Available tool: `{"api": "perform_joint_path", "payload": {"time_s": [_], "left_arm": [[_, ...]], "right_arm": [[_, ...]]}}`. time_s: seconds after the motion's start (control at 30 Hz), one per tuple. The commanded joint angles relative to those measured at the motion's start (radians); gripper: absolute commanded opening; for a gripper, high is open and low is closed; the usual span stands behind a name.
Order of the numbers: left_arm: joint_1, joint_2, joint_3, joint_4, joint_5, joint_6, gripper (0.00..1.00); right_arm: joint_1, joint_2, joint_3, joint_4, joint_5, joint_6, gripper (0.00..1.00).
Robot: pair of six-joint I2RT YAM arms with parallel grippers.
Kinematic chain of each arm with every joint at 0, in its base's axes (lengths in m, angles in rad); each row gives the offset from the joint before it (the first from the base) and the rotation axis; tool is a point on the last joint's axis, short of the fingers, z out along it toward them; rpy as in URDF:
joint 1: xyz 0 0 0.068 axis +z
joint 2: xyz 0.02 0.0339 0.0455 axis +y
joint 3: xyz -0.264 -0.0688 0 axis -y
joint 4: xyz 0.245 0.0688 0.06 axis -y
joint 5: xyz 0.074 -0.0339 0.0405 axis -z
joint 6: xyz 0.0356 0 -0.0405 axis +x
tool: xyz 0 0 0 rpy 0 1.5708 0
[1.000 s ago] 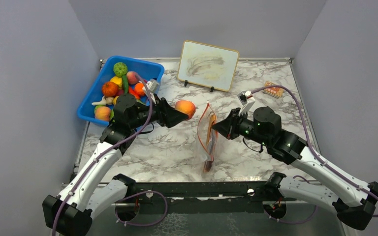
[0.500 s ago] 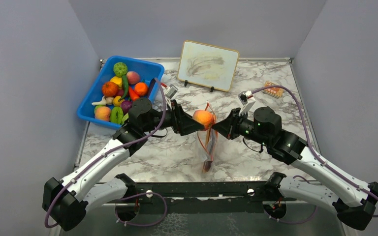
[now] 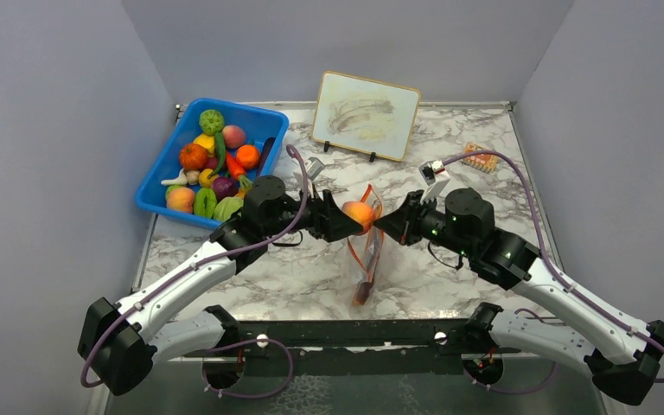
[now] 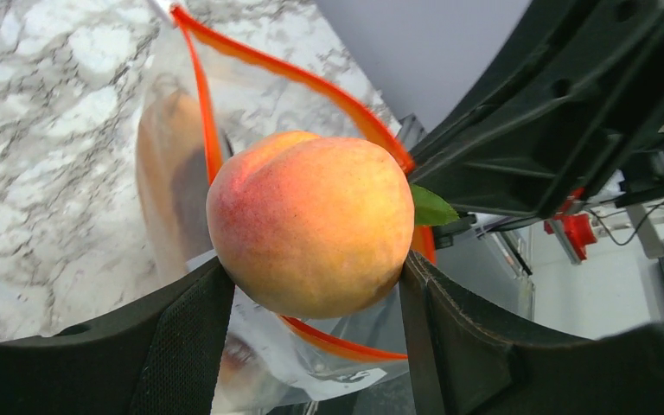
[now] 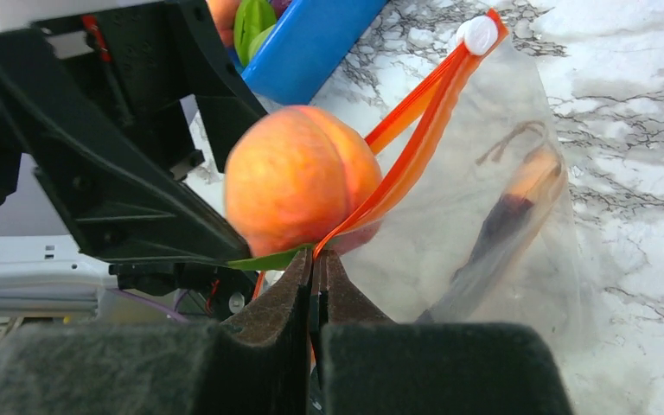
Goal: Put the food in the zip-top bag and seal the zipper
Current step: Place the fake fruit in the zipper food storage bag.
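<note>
My left gripper (image 3: pixel 352 218) is shut on a peach (image 3: pixel 359 213) and holds it at the open mouth of the zip-top bag (image 3: pixel 365 255). In the left wrist view the peach (image 4: pixel 311 220) sits between both fingers, over the orange-red zipper (image 4: pixel 337 95). My right gripper (image 3: pixel 382 223) is shut on the bag's zipper edge (image 5: pixel 415 138) and holds the mouth up and open. A white slider tab (image 5: pixel 477 35) is at the strip's far end. A brown meat slice (image 5: pixel 506 216) lies inside the bag.
A blue bin (image 3: pixel 264 121) at the back left holds several toy fruits and vegetables (image 3: pixel 212 164). A framed board (image 3: pixel 366 114) stands at the back. A small orange item (image 3: pixel 481 156) lies at the back right.
My left arm has carried the peach from beside the bin rightward to the bag's mouth. The right gripper has kept hold of the bag edge in place.
</note>
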Motion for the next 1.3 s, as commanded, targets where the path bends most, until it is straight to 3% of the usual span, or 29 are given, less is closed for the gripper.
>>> {"api": "perform_joint_path", "payload": {"time_s": [0.0,0.33,0.6,0.83,0.87,0.9,1.03,1.27], "left_arm": [[-0.011,0.008,0.007,-0.117,-0.090,0.078,0.41],[-0.016,0.046,0.024,-0.153,-0.065,0.129,0.53],[-0.016,0.033,0.047,-0.149,-0.016,0.155,0.74],[-0.016,0.001,0.062,-0.150,-0.011,0.151,0.85],[-0.016,-0.002,0.063,-0.150,-0.012,0.154,0.97],[-0.016,-0.003,0.062,-0.151,-0.009,0.156,0.99],[-0.016,-0.015,0.067,-0.154,-0.010,0.175,0.98],[-0.016,-0.060,0.150,-0.313,-0.152,0.262,0.81]], "right_arm": [[0.004,-0.018,0.025,0.049,0.005,-0.004,0.01],[0.004,-0.008,0.019,0.060,0.005,-0.007,0.01],[0.004,-0.008,0.014,0.058,0.014,-0.012,0.01],[0.004,-0.005,0.010,0.065,0.009,-0.012,0.01],[0.004,-0.005,0.011,0.066,0.008,-0.012,0.01],[0.004,-0.006,0.011,0.066,0.007,-0.013,0.01],[0.004,-0.006,0.020,0.069,0.006,-0.015,0.01],[0.004,-0.017,0.051,0.060,0.005,-0.043,0.01]]}}
